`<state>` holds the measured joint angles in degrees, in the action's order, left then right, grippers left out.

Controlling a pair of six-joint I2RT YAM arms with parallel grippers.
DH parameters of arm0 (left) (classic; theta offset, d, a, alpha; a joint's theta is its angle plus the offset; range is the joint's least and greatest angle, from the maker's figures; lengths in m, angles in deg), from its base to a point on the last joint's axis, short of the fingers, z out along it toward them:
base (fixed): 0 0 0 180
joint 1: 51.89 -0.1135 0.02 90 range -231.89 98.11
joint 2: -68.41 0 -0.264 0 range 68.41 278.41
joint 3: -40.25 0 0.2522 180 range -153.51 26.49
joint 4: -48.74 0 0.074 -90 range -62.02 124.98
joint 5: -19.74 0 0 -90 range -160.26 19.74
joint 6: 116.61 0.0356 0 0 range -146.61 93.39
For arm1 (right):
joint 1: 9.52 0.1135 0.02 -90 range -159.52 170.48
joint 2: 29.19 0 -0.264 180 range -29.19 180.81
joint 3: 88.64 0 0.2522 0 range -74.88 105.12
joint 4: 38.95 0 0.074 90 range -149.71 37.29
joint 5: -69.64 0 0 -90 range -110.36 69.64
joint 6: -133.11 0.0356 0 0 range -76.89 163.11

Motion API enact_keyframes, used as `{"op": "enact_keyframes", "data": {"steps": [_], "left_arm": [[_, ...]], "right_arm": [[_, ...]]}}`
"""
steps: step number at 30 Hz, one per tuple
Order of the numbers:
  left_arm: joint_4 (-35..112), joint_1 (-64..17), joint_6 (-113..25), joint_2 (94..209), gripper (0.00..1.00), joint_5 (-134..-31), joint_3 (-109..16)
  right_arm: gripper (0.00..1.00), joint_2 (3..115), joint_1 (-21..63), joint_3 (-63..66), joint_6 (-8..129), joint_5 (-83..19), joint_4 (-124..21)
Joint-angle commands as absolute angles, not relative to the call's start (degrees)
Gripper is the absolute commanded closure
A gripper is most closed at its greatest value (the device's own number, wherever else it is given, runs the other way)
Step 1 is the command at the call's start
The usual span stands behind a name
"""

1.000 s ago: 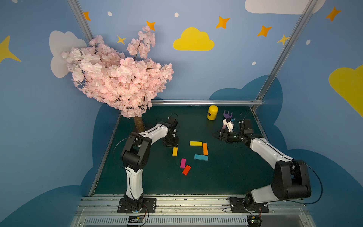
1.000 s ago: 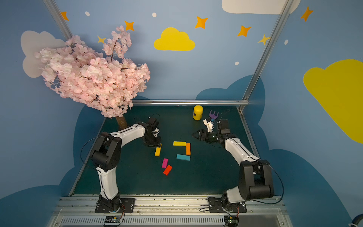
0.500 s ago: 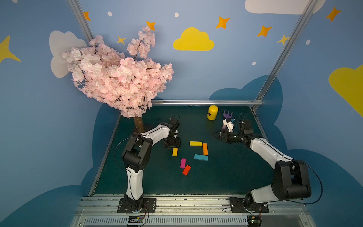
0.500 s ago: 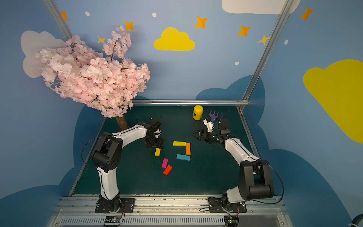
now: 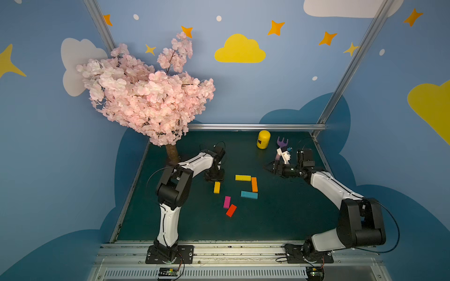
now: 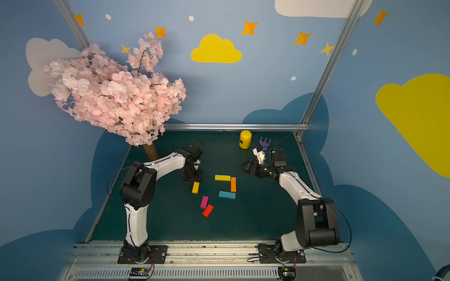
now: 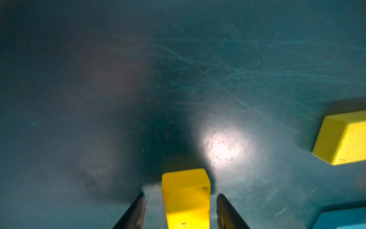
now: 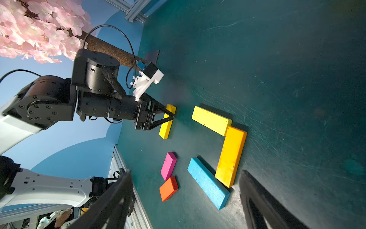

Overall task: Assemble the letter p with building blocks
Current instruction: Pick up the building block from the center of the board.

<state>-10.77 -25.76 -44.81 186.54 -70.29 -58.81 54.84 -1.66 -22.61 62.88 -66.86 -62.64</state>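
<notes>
Six building blocks lie on the green table. A yellow (image 5: 242, 177), an orange (image 5: 254, 184) and a teal (image 5: 249, 194) bar form an open loop, also in the right wrist view: yellow (image 8: 211, 120), orange (image 8: 230, 156), teal (image 8: 208, 182). Left of them lie a second yellow block (image 5: 216, 187), a magenta one (image 5: 227, 202) and a red one (image 5: 231, 210), in a loose line. My left gripper (image 5: 214, 180) points down, open, astride that yellow block's (image 7: 186, 198) far end with gaps on both sides. My right gripper (image 5: 264, 167) hovers open and empty to the right of the loop.
A yellow can (image 5: 263, 142) and a purple toy rake (image 5: 282, 141) stand at the back right, behind my right arm. The blossom tree's trunk (image 5: 172, 154) rises at the back left beside my left arm. A metal rail (image 5: 255, 126) bounds the far edge.
My left gripper has shifted slightly to the right, over the yellow block's far end; its jaws widened and then narrowed. The right arm has barely moved. The blocks lie where they were.
</notes>
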Motion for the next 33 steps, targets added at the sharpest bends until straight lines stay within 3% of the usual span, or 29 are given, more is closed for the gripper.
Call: {"op": "enact_keyframes", "data": {"steps": [1, 4, 8, 12, 33], "left_arm": [[-13.7, -24.9, -44.4, 187.5, 0.41, -68.0, -59.3], [-13.9, -24.7, -44.5, 187.9, 0.47, -67.7, -59.5], [-14.0, -24.6, -44.4, 187.8, 0.66, -67.3, -59.4], [-14.1, -24.5, -44.3, 187.7, 0.78, -67.2, -59.5], [-11.4, -19.9, -48.2, 182.1, 0.84, -72.4, -62.3]], "right_arm": [[0.16, 54.5, -2.2, -23.4, 63.3, -67.8, -61.4], [0.16, 54.5, -2.4, -23.5, 63.3, -68.1, -61.4], [0.16, 54.5, -2.6, -23.6, 63.3, -68.2, -61.4], [0.16, 54.4, -2.7, -23.6, 63.1, -67.9, -61.6], [0.16, 51.9, -4.1, -22.9, 61.5, -63.7, -65.9]]}}
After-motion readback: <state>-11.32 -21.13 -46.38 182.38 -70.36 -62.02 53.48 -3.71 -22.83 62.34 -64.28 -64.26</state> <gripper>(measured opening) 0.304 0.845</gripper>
